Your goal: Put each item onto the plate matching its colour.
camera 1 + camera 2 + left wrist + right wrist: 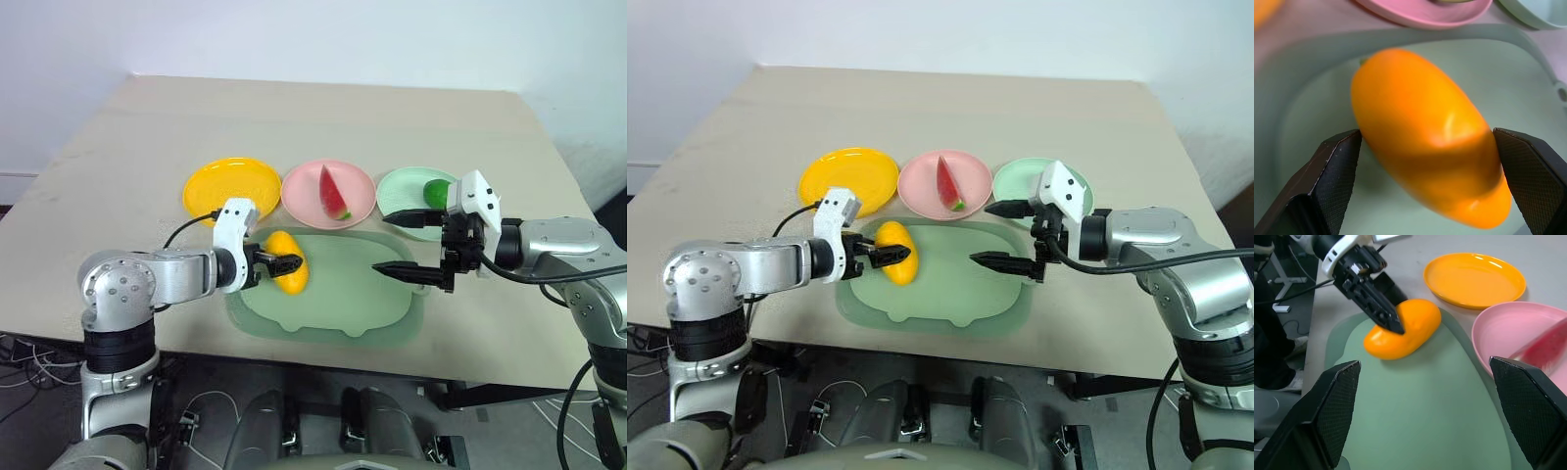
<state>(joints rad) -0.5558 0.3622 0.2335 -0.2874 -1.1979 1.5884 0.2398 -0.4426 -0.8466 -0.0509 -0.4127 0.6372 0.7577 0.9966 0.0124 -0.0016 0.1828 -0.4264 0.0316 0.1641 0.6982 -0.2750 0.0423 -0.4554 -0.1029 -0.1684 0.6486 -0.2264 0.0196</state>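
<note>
A: Where's the oval yellow plastic mango (286,261)?

B: Lying on the big pale-green board w/ a tab (343,304), at its left end, just in front of the round shallow yellow plate (231,186). Not lifted yet, as far as I can judge.

A: Other two done?

B: Looks so. Red watermelon wedge w/ green rind (333,193) sits on the round pink plate (358,191); small round dark-green fruit (436,190) is on the pale mint plate (402,191).

A: So mango's the step in hand. How to do it right?

B: Left gripper (282,262) is already astride it. In the left wrist view the black fingers (1334,171) flank the mango's lower half, jaws spread wide, not clamped. One finger looks to be touching the skin or nearly so; can't tell for sure. I'd close across the narrow width, near the middle rather than the tapered end, since the smooth rounded shell could squirt out. Then lift clear of the board's raised edge and carry it the short way back to the yellow plate.

A: Right gripper (409,243)?

B: Fingers spread wide, holding nothing, hanging over the board's right side near the mint plate. Well apart from the mango, out of the way.
</note>
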